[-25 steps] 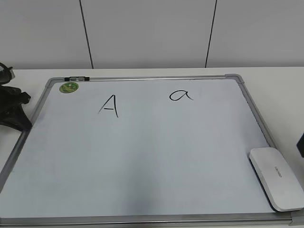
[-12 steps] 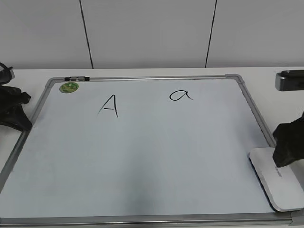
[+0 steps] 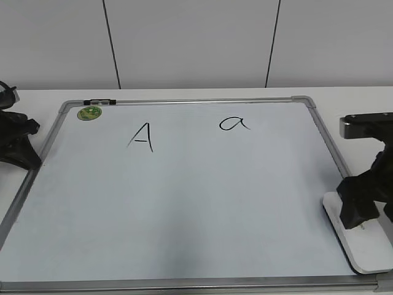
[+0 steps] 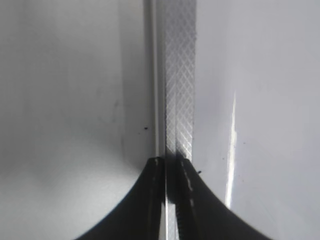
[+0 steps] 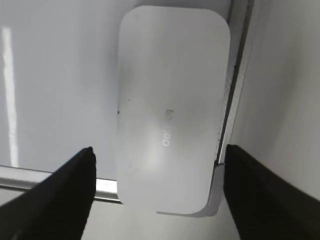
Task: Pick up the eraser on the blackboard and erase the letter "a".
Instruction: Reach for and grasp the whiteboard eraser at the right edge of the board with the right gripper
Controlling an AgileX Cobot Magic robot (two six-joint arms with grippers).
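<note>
At the far left, the left gripper (image 3: pixel 15 144) rested over the frame of the blackboard (image 3: pixel 184 203), its fingers pressed together. Capital "A" (image 3: pixel 141 136) came next, then the letter "a" (image 3: pixel 234 123). Rightmost, the right gripper (image 5: pixel 160 170) hung wide-spread astride the eraser (image 5: pixel 172 105), at the board's near right corner.

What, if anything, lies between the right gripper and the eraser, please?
Nothing visible. The right gripper hangs open over the eraser, jaws on either side of it, with only clear space between.
</note>
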